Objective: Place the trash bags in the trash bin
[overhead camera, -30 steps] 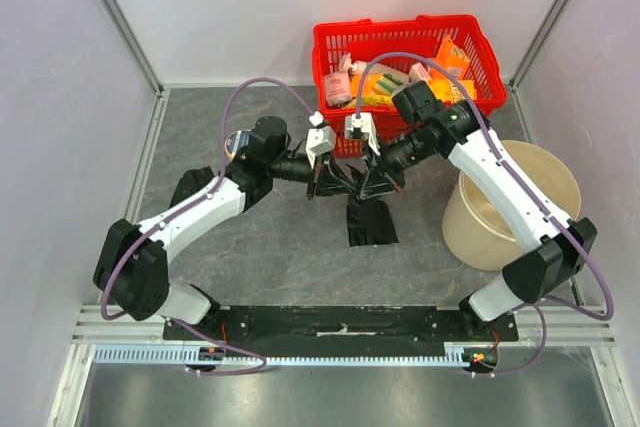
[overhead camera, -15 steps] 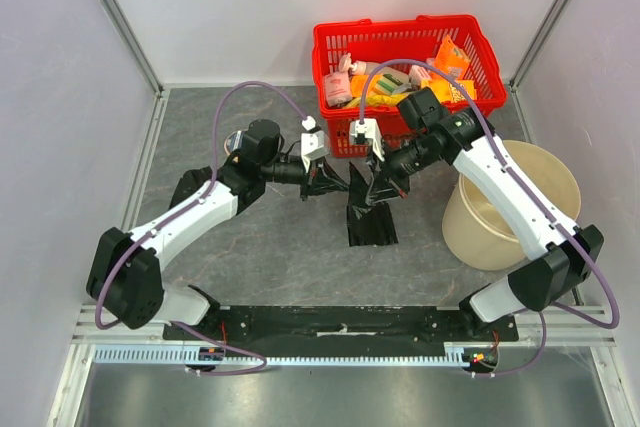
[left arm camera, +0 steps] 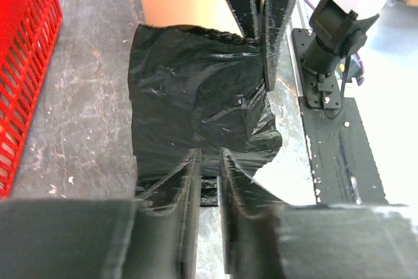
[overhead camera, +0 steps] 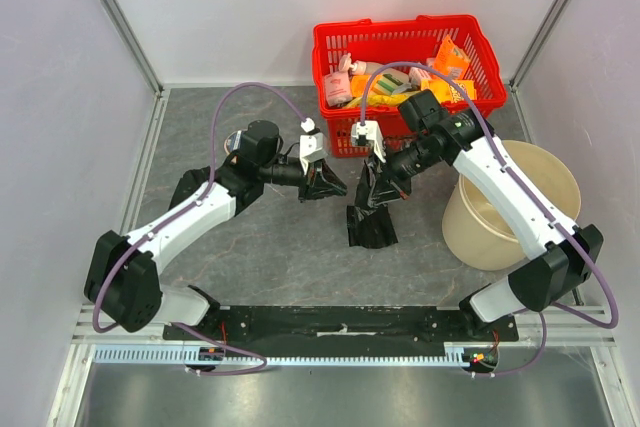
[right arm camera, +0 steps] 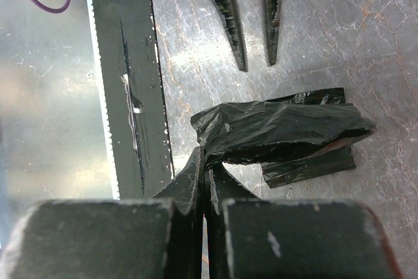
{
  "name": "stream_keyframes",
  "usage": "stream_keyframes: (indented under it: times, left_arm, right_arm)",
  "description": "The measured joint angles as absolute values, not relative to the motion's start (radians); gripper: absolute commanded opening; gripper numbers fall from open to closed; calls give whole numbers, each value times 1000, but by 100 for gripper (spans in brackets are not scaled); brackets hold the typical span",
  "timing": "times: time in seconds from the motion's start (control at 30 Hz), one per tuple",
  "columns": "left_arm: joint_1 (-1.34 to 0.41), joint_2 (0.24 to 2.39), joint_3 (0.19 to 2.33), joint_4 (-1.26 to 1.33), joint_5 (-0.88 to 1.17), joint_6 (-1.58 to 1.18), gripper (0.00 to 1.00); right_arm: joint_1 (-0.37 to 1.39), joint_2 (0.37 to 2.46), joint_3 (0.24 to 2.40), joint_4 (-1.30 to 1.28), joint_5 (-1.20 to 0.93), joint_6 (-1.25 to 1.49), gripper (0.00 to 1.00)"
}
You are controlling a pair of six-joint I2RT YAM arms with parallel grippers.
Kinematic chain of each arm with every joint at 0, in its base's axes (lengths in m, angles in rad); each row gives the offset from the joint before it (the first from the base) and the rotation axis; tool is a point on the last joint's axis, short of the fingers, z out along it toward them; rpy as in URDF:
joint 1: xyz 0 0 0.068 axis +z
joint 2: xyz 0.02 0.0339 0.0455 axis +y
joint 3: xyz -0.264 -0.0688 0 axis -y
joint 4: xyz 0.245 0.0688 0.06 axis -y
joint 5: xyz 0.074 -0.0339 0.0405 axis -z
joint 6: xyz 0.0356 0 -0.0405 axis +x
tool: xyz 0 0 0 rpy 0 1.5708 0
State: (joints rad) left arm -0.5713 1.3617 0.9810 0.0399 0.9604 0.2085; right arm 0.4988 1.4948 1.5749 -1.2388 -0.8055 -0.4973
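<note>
A crumpled black trash bag [overhead camera: 367, 227] hangs from my right gripper [overhead camera: 376, 185], whose jaws are shut on its upper edge; its lower end reaches the grey table. The right wrist view shows that pinch [right arm camera: 206, 158] on the bag [right arm camera: 281, 129], with a flat black strip [right arm camera: 307, 169] on the table beneath. My left gripper [overhead camera: 336, 190] is just left of the bag, jaws slightly open and holding nothing [left arm camera: 208, 156]; the bag [left arm camera: 189, 96] is in the middle of its view. A second black trash bag [overhead camera: 188, 187] lies beneath the left arm. The beige trash bin [overhead camera: 497, 237] stands at the right.
A red wire basket [overhead camera: 405, 35] full of packaged goods stands at the back, just behind both grippers. Grey walls with metal posts enclose the table. The black base rail [overhead camera: 340, 322] runs along the near edge.
Both grippers were pinching the bag together; my left one has let go, opened slightly and drawn back to the left. The right one still holds the bag.
</note>
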Motion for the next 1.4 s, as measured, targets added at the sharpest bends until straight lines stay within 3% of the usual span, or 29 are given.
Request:
stream_keyframes:
  times: [0.1, 0.2, 0.47, 0.73, 1.03, 1.17, 1.2, 1.4]
  left_arm:
    - [-572, 1363, 994, 37, 997, 198, 69]
    - [-575, 1374, 1024, 40, 1023, 187, 85]
    - [-611, 1438, 1052, 121, 1069, 123, 94]
    - [-644, 1475, 1054, 173, 1065, 94, 94]
    - [-670, 1505, 1062, 208, 1081, 39, 49]
    - [-672, 1509, 1062, 216, 1122, 2, 6]
    - [-675, 1509, 1062, 217, 1131, -4, 2]
    - [-674, 1508, 1062, 195, 1119, 2, 2]
  right_arm:
    - [499, 1495, 1575, -1239, -811, -498, 0]
    - [499, 1495, 1575, -1244, -820, -500, 0]
    - [499, 1503, 1576, -1270, -853, -517, 0]
    - [499, 1513, 1592, -1292, -881, -531, 0]
    - [490, 1520, 1596, -1303, -881, -543, 0]
    - [484, 1520, 1599, -1298, -863, -553, 0]
    - [481, 1520, 1600, -1295, -860, -553, 0]
    - [480, 1520, 1600, -1303, -834, -553, 0]
